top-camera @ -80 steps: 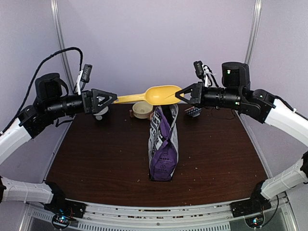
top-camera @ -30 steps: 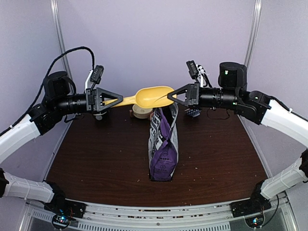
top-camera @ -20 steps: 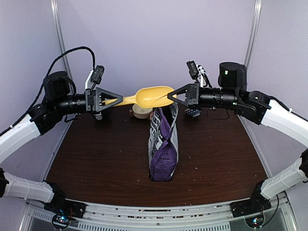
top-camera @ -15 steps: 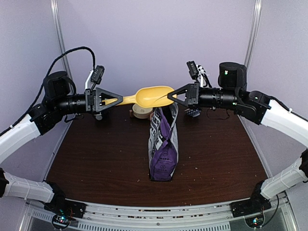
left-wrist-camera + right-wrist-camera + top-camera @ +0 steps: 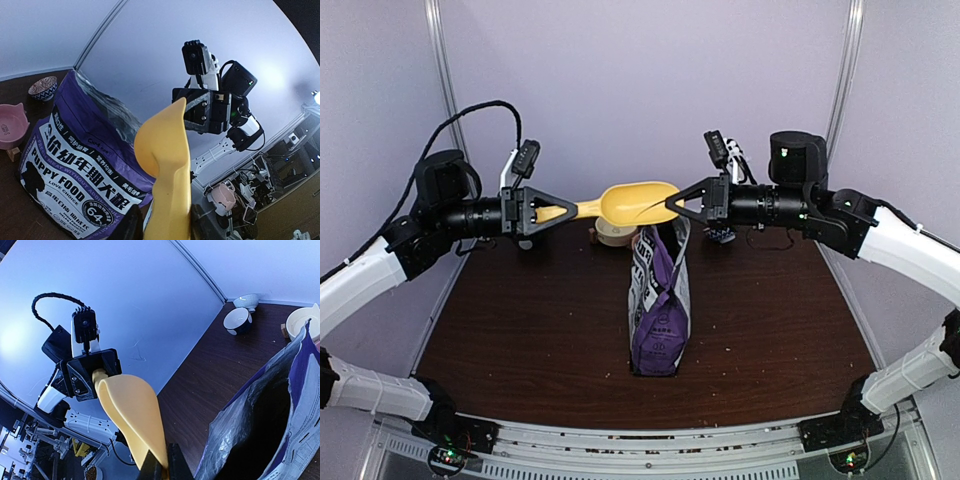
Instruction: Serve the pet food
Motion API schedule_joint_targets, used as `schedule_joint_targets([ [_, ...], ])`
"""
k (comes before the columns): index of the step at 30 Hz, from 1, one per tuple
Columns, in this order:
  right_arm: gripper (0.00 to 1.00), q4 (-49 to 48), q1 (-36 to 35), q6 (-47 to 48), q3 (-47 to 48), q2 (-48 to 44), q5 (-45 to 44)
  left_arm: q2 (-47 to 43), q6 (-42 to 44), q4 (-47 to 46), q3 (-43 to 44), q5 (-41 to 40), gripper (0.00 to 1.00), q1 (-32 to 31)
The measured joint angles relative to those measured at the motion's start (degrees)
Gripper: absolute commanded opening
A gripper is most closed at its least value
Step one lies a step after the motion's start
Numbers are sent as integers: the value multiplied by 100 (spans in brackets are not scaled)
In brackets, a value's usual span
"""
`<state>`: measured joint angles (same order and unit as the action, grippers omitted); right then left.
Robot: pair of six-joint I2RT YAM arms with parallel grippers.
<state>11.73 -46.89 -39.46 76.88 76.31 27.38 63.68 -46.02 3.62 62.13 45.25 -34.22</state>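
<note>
A yellow scoop (image 5: 635,203) hangs level in the air above the back of the table, spanned between both grippers. My right gripper (image 5: 670,203) is shut on the thin front lip of its bowl (image 5: 132,410). My left gripper (image 5: 560,212) is shut on the handle (image 5: 167,200), with a finger on each side. Below the scoop stands the purple "PUPPY FOOD" bag (image 5: 660,300), upright with its top open (image 5: 280,430). Its inside is dark, so the pet food is hidden. The scoop bowl shows nothing in it.
A cream bowl (image 5: 613,232) sits on the brown table (image 5: 520,330) behind the bag. A blue patterned bowl (image 5: 722,235) stands at the back right. Two small bowls (image 5: 236,320) lie at the back left, under my left arm. Crumbs dot the tabletop.
My left gripper's jaws have narrowed onto the scoop handle. Earlier, my right arm carried the scoop a little left. The bag has not moved.
</note>
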Motion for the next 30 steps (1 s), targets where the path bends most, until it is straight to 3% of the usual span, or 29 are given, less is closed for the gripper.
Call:
schedule_joint_targets([
  [10,0,59,0,-81,0,33,28,-2,28,-57,0,116,16,-2],
  [16,40,225,0,-26,46,52,-72,-20,2,-55,-7,11,10,-15],
  [19,54,448,31,81,114,50,-247,-114,-28,-48,-70,-280,8,-20],
  [23,59,1012,81,313,365,48,-721,-275,-133,-111,-142,-680,8,76],
  [30,58,2358,107,656,1290,299,-1836,-654,-461,-551,-461,-1141,8,472],
])
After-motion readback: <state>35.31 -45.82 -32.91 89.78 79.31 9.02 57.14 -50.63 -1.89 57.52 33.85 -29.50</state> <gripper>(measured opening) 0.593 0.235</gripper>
